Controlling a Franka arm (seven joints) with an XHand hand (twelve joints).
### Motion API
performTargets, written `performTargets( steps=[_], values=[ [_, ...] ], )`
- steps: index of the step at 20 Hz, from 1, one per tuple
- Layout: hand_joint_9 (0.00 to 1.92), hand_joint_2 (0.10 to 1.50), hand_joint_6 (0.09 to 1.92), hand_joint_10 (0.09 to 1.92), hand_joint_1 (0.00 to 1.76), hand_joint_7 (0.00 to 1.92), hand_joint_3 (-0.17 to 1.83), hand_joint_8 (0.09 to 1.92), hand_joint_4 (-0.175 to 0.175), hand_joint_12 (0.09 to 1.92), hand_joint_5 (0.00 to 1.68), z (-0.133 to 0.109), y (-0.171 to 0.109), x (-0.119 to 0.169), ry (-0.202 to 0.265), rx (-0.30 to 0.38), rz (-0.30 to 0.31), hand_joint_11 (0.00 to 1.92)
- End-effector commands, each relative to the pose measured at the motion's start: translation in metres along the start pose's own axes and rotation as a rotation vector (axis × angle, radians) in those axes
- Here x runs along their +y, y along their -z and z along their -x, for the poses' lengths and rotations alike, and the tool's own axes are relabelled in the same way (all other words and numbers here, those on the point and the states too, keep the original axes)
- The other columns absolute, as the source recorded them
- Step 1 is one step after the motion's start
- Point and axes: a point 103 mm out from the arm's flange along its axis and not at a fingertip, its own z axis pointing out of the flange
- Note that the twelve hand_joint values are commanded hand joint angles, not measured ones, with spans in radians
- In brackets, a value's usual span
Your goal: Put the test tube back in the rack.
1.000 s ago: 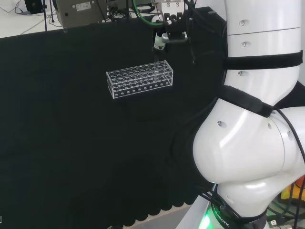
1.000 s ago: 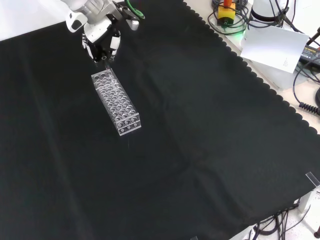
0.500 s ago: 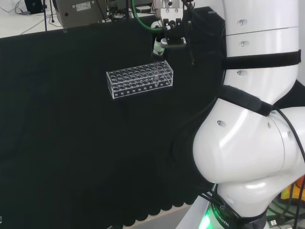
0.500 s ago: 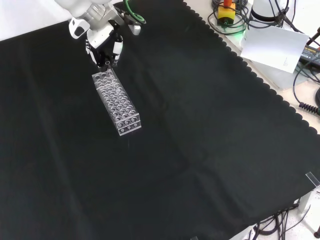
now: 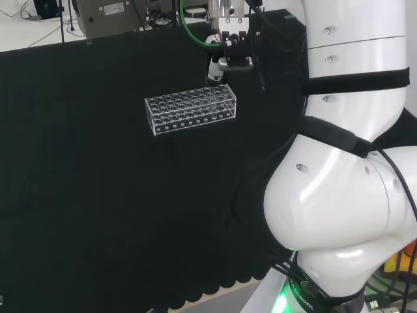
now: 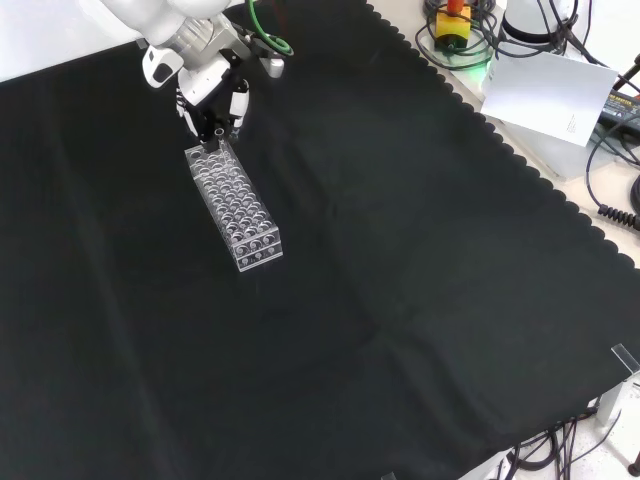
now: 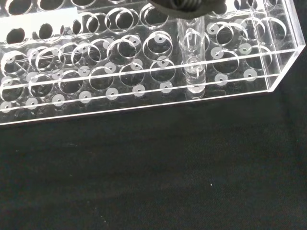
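While the robot hand hangs over the far end of the rack in the front view, its fingers are curled round the top of the test tube and pinch it. In the wrist view the clear tube stands upright inside the rack, in a hole of the row nearest the long wall that faces the camera, close to one end wall. Its rounded bottom sits low in the rack, near the lower plate; whether it touches the base cannot be told. The dark fingertips cover the tube's upper end.

In the head view the robot hand is above the right end of the rack, and the tube itself is hard to make out there against the clear plastic. The rack is a long clear block with rows of round holes. It lies flat on the worktop, which is covered with black cloth. In the front view the rack runs lengthwise away from the camera, with the robot hand at its upper end.
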Motion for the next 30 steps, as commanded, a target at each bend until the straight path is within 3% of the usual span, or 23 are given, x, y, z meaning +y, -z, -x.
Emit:
performTargets(
  steps=[1,3,6,10,14,19,23,30],
  values=[
    [1.45,1.03,0.32,0.09,1.42,1.38,-0.17,0.71,-0.175,1.20,1.32,0.000,0.000,0.000,-0.001,0.006,0.003,0.73],
    [1.45,1.03,0.32,0.09,1.42,1.38,-0.17,0.72,-0.175,1.20,1.32,0.001,-0.001,-0.001,0.009,0.042,0.008,0.73],
    [1.43,1.04,0.46,0.09,1.42,1.34,-0.17,0.73,-0.175,1.20,1.29,0.002,-0.001,-0.002,0.037,0.060,0.008,0.73],
    [1.25,0.96,0.73,0.09,1.18,0.86,-0.17,0.89,-0.085,1.36,0.89,0.003,0.004,-0.006,0.057,0.083,0.019,0.46],
    [1.13,0.94,0.86,0.09,1.13,0.67,-0.17,0.93,-0.042,1.42,0.66,0.002,0.008,-0.008,0.078,0.094,0.015,0.34],
    [0.96,0.92,0.84,0.09,1.11,0.48,-0.17,0.94,-0.017,1.48,0.45,0.001,0.021,-0.019,0.094,0.105,0.055,0.20],
    [0.79,0.90,0.71,0.09,1.08,0.31,-0.17,0.94,-0.004,1.52,0.32,-0.002,0.046,-0.033,0.111,0.101,0.114,0.08],
    [0.68,0.90,0.56,0.09,1.02,0.22,-0.17,0.93,0.002,1.54,0.28,-0.006,0.092,-0.059,0.149,0.086,0.218,0.00]
  ],
)
